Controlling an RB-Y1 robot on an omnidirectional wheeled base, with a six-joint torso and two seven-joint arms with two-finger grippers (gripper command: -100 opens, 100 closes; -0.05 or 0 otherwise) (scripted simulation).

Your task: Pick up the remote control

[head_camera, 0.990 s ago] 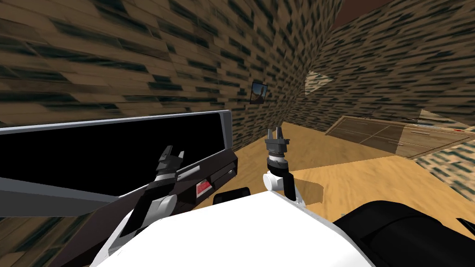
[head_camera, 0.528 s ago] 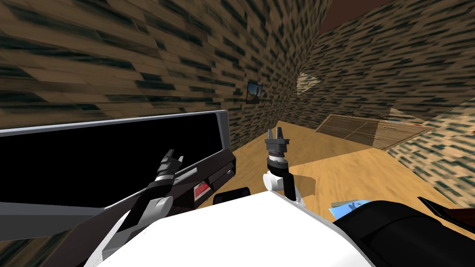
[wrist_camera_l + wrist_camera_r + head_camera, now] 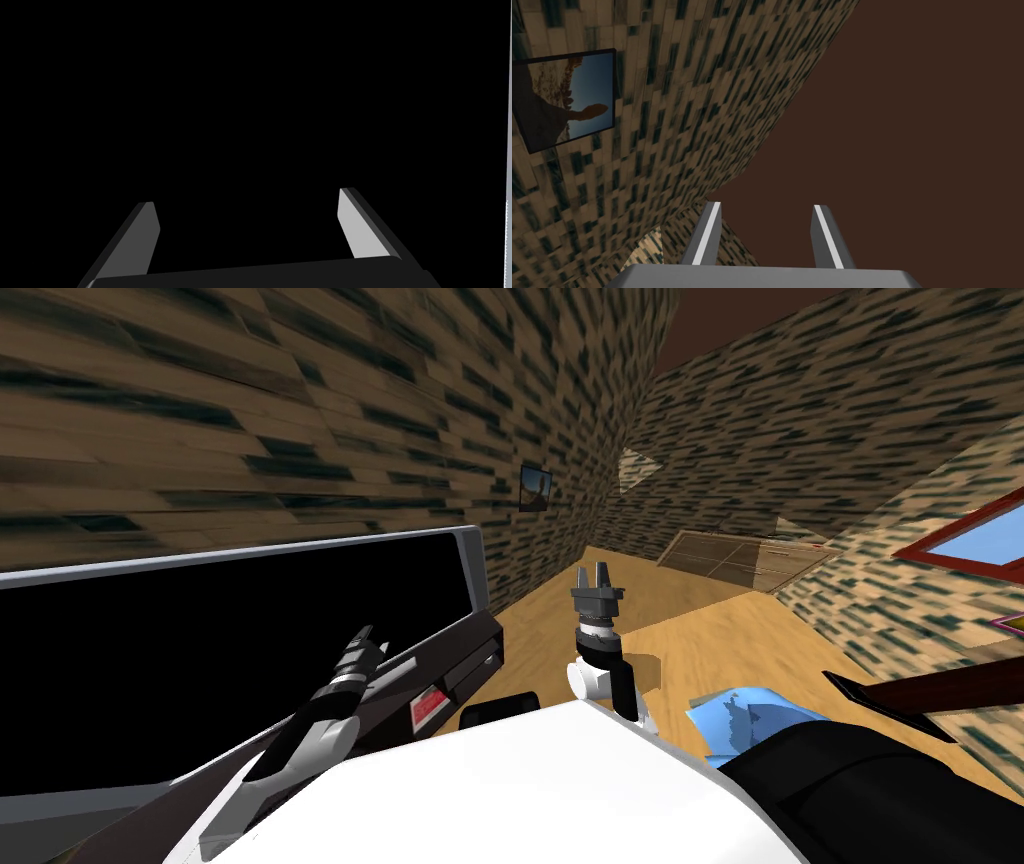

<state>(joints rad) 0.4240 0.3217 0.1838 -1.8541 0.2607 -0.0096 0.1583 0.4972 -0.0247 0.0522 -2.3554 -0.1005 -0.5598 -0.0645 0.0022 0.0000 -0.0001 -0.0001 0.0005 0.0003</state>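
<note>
Black television screen (image 3: 250, 638) faces your left claw (image 3: 372, 638), whose two fingers (image 3: 360, 230) are spread wide with nothing between them, near the screen's lower edge and a black stand (image 3: 470, 653) that carries a red label (image 3: 430, 706). Your right claw (image 3: 598, 576) stands raised upright beside it, its fingers (image 3: 707, 235) parted by a narrower gap and holding nothing. You cannot tell where the remote control lies. On your right, a blue object (image 3: 740, 723) lies on the wooden floor (image 3: 700, 638)
</note>
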